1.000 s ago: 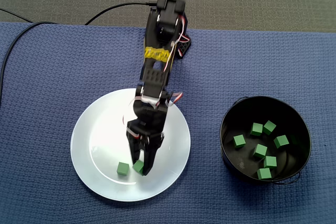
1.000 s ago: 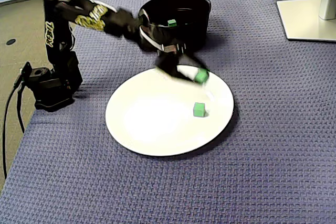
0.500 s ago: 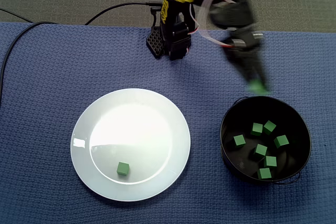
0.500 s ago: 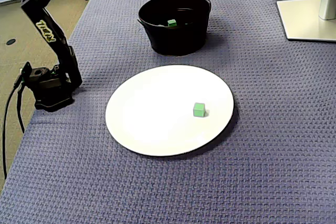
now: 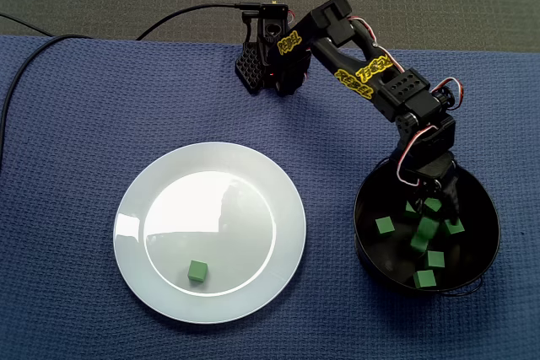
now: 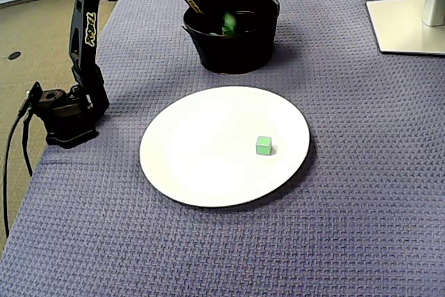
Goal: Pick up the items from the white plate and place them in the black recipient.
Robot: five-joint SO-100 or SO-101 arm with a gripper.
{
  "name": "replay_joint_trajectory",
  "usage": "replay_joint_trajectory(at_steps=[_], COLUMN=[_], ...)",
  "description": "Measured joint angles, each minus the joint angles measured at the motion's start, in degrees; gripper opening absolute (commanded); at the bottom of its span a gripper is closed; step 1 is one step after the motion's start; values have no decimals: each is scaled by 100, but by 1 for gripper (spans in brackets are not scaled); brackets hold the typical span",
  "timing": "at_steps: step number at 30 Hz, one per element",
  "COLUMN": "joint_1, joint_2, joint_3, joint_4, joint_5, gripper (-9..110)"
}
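Now over the black recipient (image 5: 364,223), at the right in a fixed view: gripper (image 5: 434,198), pointing down inside the rim. The jaws are opening, small and dark against the recipient. Just at the fingertips, in the other fixed view, a blurred green cube (image 6: 227,20), being released. More green cubes (image 5: 385,225) on the recipient's bottom. Left of it and well apart, on the blue mat (image 5: 67,166): white plate (image 5: 211,191) with a lone cube (image 5: 197,271) close to its near edge. At the far side, arm base (image 5: 270,65) and black cable (image 5: 186,13).
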Motion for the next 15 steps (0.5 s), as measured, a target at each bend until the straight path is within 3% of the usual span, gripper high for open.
replay_joint_trajectory(at_steps=[3,7,12,15], joint_1=[325,1556,3850,5036], joint_2=[650,1863,2593,2514], joint_3=[26,26,545,1028], joint_4=[598,1266,809,123], joint_5=[-1063,-3410,-6425,-7734], gripper=[41,43,51,54])
